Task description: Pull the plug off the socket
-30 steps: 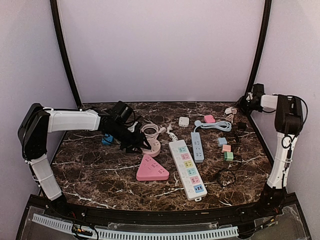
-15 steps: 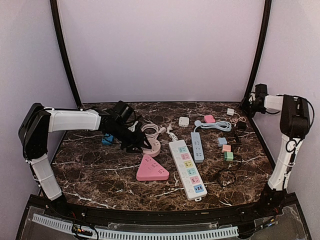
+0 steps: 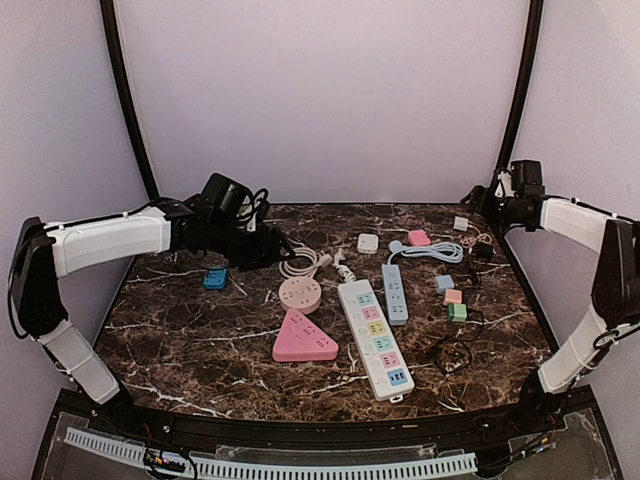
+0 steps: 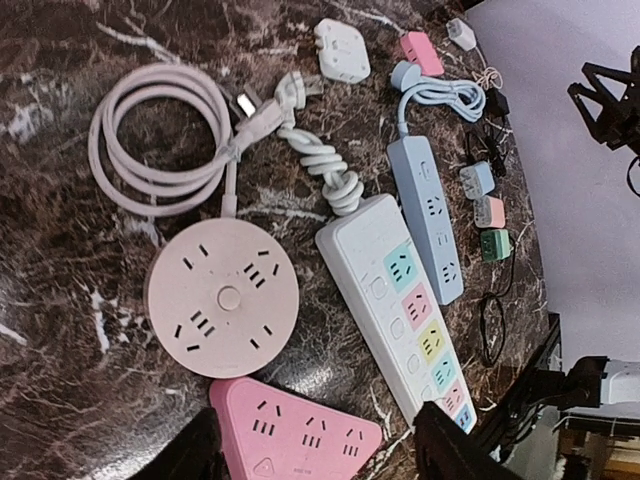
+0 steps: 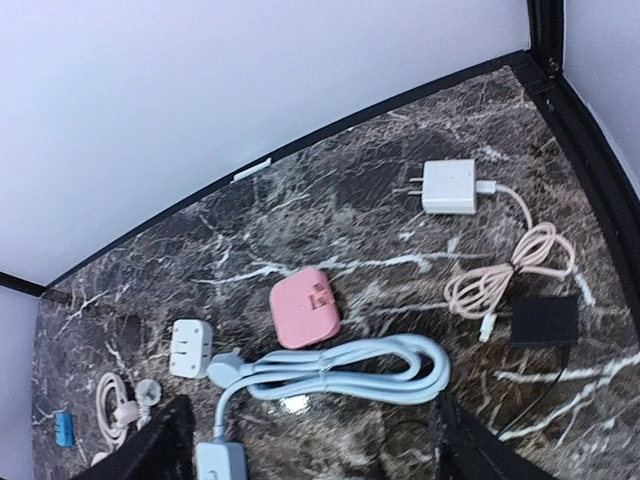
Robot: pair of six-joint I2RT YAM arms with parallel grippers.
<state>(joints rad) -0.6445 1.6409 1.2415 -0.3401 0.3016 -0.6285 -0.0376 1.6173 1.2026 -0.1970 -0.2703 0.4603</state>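
The right hand (image 3: 485, 203) hangs at the far right of the top view, over the counter's (image 3: 190, 340) back corner. Its fingers (image 5: 165, 440) are spread wide at the two lower corners of its own wrist view, with nothing held between them. The white plug (image 5: 448, 187) lies loose on the counter in the upper right of that wrist view, well ahead of the fingers, with its prongs pointing left. From its right side a pink cable (image 5: 510, 270) runs down to a coil beside a black adapter (image 5: 545, 320). In the top view the plug sits just below and left of the right hand, apart from it. The left hand (image 3: 262, 250) hovers left of centre in the top view, also spread open and empty, its dark fingers (image 4: 455, 450) showing along the bottom edge of its wrist view. The round pink socket (image 4: 222, 297) lies flat on the counter just ahead of the left hand, its cord looped above it in the frame. A pink triangular strip (image 3: 304, 338), a long white strip (image 3: 374, 338) and a blue strip (image 3: 395, 293) lie beside it toward the centre.
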